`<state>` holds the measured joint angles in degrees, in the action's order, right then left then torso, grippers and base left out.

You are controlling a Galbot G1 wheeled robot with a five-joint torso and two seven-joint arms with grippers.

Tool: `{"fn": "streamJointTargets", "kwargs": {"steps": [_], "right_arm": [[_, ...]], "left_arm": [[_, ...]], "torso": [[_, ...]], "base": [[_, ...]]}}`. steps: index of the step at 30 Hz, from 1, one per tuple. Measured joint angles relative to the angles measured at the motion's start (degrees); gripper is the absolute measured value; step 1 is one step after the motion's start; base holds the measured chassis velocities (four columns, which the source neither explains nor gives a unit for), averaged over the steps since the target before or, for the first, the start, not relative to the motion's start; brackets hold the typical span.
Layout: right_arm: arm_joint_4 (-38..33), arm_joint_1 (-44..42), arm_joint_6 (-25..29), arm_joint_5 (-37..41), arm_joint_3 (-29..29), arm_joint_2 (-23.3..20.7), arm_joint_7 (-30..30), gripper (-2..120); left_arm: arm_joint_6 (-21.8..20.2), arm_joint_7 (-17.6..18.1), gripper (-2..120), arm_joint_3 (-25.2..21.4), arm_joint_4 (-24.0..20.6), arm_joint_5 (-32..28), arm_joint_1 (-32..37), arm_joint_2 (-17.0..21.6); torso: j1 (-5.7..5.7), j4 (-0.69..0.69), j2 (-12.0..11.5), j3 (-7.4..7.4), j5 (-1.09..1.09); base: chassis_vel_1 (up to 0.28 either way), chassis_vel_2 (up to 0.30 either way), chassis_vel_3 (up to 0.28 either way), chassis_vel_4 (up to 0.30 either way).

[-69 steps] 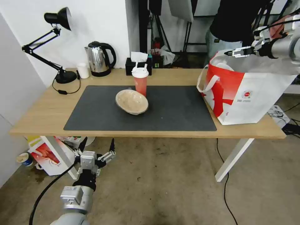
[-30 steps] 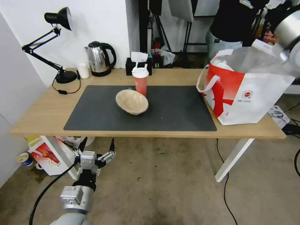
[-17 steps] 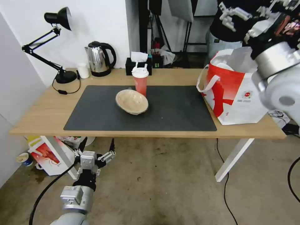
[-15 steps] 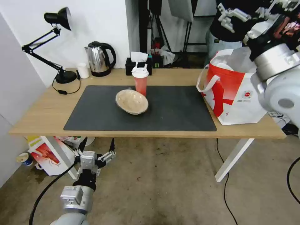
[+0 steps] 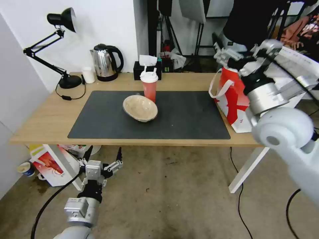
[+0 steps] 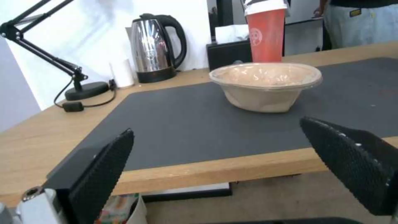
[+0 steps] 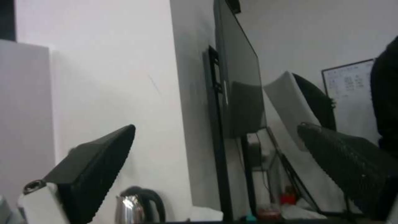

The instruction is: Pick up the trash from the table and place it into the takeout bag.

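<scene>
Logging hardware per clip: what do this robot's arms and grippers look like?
Both arms are silver-grey metal tubes with rounded joints and black collars. The left gripper has a pale grey body, black cable and two black fingers with dotted textured pads. The right gripper is pale grey with matching black textured fingers; black cables run along its arm.

The worktop is light matt wood under a dull dark mat. The beige bowl looks like rough paper, the kettle like polished metal, the left claw's pads like textured black rubber.
</scene>
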<state>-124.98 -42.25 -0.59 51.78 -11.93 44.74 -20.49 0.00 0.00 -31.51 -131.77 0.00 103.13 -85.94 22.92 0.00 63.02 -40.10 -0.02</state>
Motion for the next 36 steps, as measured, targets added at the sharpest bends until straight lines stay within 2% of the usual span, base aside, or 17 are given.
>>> {"fn": "streamJointTargets", "kwargs": {"steps": [4, 9, 15, 19, 24, 28, 36], "right_arm": [[1.55, 1.65, -4.21, -2.25, 2.18, 3.63, -5.26, 100], [4.42, 4.45, -6.95, -4.03, 4.77, 6.36, -9.59, 100], [6.42, 6.08, -7.76, -4.72, 6.09, 8.25, -10.80, 100], [7.65, 6.97, -9.37, -5.94, 7.41, 11.22, -13.55, 100], [7.86, 5.61, -11.04, -9.66, 7.63, 13.34, -14.75, 100], [5.12, 1.70, -12.74, -14.64, 6.30, 16.38, -14.97, 100], [-2.19, -4.28, -13.75, -17.43, 2.26, 18.30, -13.35, 100]], "left_arm": [[0.00, 0.00, 100, 0.00, 0.00, 0.00, 0.00, 0.00], [0.00, 0.00, 100, 0.00, 0.00, 0.00, 0.00, 0.00], [0.00, 0.00, 100, 0.00, 0.00, 0.00, 0.00, 0.00], [0.00, 0.00, 100, 0.00, 0.00, 0.00, 0.00, 0.00], [0.00, 0.00, 100, 0.00, 0.00, 0.00, 0.00, 0.00], [0.00, 0.00, 100, 0.00, 0.00, 0.00, 0.00, 0.00], [0.00, 0.00, 100, 0.00, 0.00, 0.00, 0.00, 0.00]], "torso": [[0.00, 0.00, 0.00, 0.00, 0.01], [0.00, 0.00, 0.00, 0.00, 0.01], [0.00, 0.00, 0.00, 0.00, 0.01], [0.00, 0.01, 0.00, 0.00, 0.01], [0.00, 0.00, 0.00, 0.00, 0.01], [0.00, -0.01, 0.00, 0.00, 0.03], [0.00, 0.00, 0.00, 0.00, 0.01]], "base": [[0.000, 0.000, 0.000, 0.000], [0.000, 0.000, 0.000, 0.000], [0.000, 0.000, 0.000, 0.000], [0.000, 0.000, 0.000, 0.000], [0.000, 0.000, 0.000, 0.000], [0.000, 0.000, 0.000, 0.000], [0.000, 0.000, 0.000, 0.000]]}}
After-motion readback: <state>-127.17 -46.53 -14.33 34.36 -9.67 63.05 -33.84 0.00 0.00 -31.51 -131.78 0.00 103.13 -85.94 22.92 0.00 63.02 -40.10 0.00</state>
